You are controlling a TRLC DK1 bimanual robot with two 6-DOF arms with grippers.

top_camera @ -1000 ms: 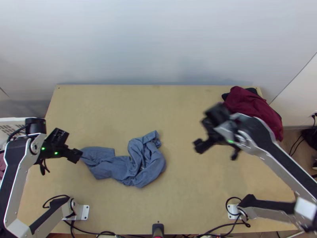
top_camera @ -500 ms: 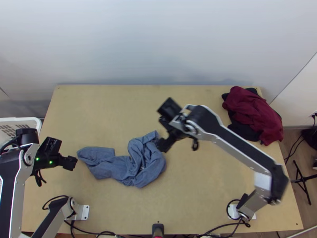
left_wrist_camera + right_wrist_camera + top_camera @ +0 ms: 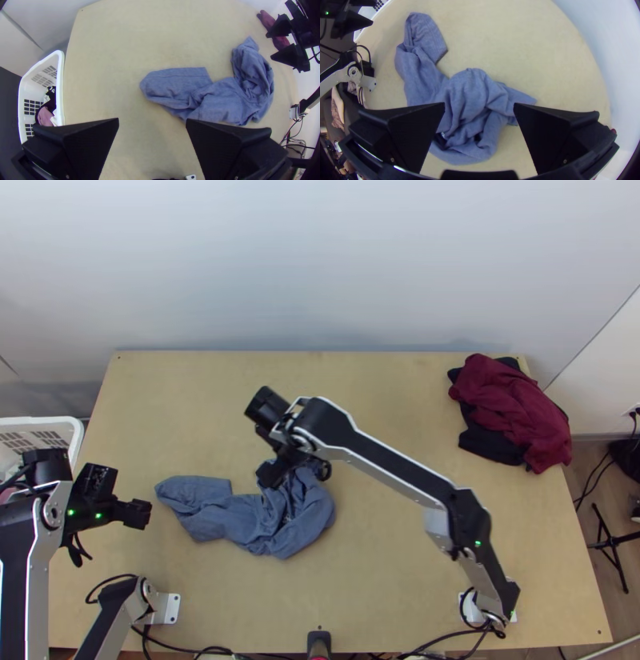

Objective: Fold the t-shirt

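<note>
At your counter's (image 3: 384, 588) far right corner, a maroon cloth (image 3: 508, 408) lies bunched over a black one (image 3: 486, 444). Beyond the left edge, a white slatted basket (image 3: 60, 83) holds pink (image 3: 44, 116), black and white clothing. To your right, a black stand (image 3: 610, 539) rests on the wooden floor (image 3: 590, 478).

place: seemingly robotics lab | table-mounted arms (image 3: 392, 462) | trailing cables (image 3: 212, 648) | plain wall (image 3: 320, 268)

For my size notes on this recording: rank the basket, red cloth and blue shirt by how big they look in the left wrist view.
1. Blue shirt
2. Basket, partly hidden
3. Red cloth, partly hidden
</note>
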